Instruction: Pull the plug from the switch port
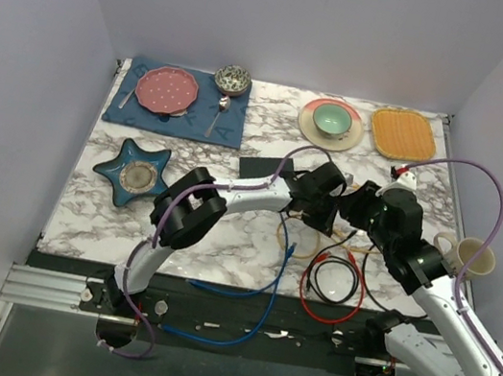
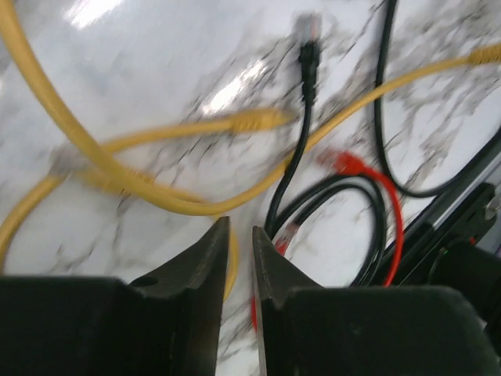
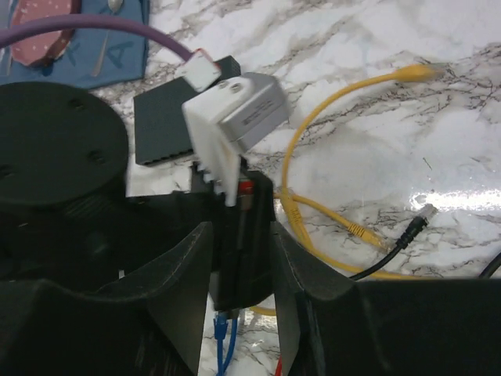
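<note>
The switch [image 1: 263, 168] is a flat black box on the marble table, partly hidden behind my left arm. It also shows in the right wrist view [image 3: 168, 117]; I see no plug in it. My left gripper [image 1: 323, 222] hangs over a tangle of loose cables. Its jaws [image 2: 236, 227] are almost together with nothing between them. My right gripper [image 1: 357, 207] is open and empty, close to the right of the left gripper. In the right wrist view [image 3: 240, 231] the left gripper's fingers stand between its jaws. A blue plug [image 3: 223, 325] lies below them.
Yellow cables [image 2: 156, 192], a black cable with a plug [image 2: 307, 55] and a red cable [image 2: 344, 163] lie loose. A blue star dish [image 1: 142, 174], a placemat with a pink plate [image 1: 166, 90], a green bowl [image 1: 332, 119], an orange mat [image 1: 402, 134] and a mug [image 1: 469, 256] stand around.
</note>
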Tool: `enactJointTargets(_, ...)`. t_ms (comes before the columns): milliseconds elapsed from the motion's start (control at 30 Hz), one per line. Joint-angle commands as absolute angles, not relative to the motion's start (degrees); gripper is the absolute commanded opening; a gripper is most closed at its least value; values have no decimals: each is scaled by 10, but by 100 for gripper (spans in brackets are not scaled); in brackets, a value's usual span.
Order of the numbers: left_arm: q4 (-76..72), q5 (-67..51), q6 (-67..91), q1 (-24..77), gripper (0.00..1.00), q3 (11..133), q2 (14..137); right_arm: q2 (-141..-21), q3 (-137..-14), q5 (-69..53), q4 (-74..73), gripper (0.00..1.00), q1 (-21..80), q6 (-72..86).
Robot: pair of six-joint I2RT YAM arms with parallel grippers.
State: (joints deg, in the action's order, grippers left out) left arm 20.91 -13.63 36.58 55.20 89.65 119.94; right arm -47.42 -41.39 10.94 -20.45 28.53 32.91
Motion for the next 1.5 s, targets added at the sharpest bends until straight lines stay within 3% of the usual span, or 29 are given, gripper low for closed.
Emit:
enactJointTargets(0, 204, -226, 372, 570, 26, 1009, 1282, -463, -440, 136, -230, 44, 286, 316)
enactJointTargets(100, 214, -223, 378, 570, 22, 1063, 1312, -462, -447, 142, -236, 44, 285, 315)
enactJointTargets(200, 183, -165, 382, 550, 23, 1010, 1254, -455, -453, 152, -239, 44, 284, 311)
enactJointTargets(333, 113, -109, 415, 500, 51, 882, 1133, -447, -455, 156, -239, 43, 283, 314)
enactJointTargets(533, 129, -4, 389, 478, 72, 711, 927, -447, -432, 150, -236, 43, 283, 316)
enactJointTargets(600, 149, 33, 387, 484, 99, 658, 870, -451, -424, 146, -230, 44, 283, 318)
enactJointTargets(767, 173, 47, 392, 494, 99, 522, 799, -455, -406, 140, -222, 43, 282, 322)
enactJointTargets(900, 199, 113, 359, 575, 99, 480, 766, -449, -403, 145, -221, 44, 282, 322)
enactJointTargets(1133, 217, 171, 359, 678, 99, 464, 762, -446, -395, 136, -221, 44, 282, 332)
enactJointTargets(1467, 236, 211, 339, 784, 99, 531, 879, -444, -371, 131, -221, 43, 283, 341)
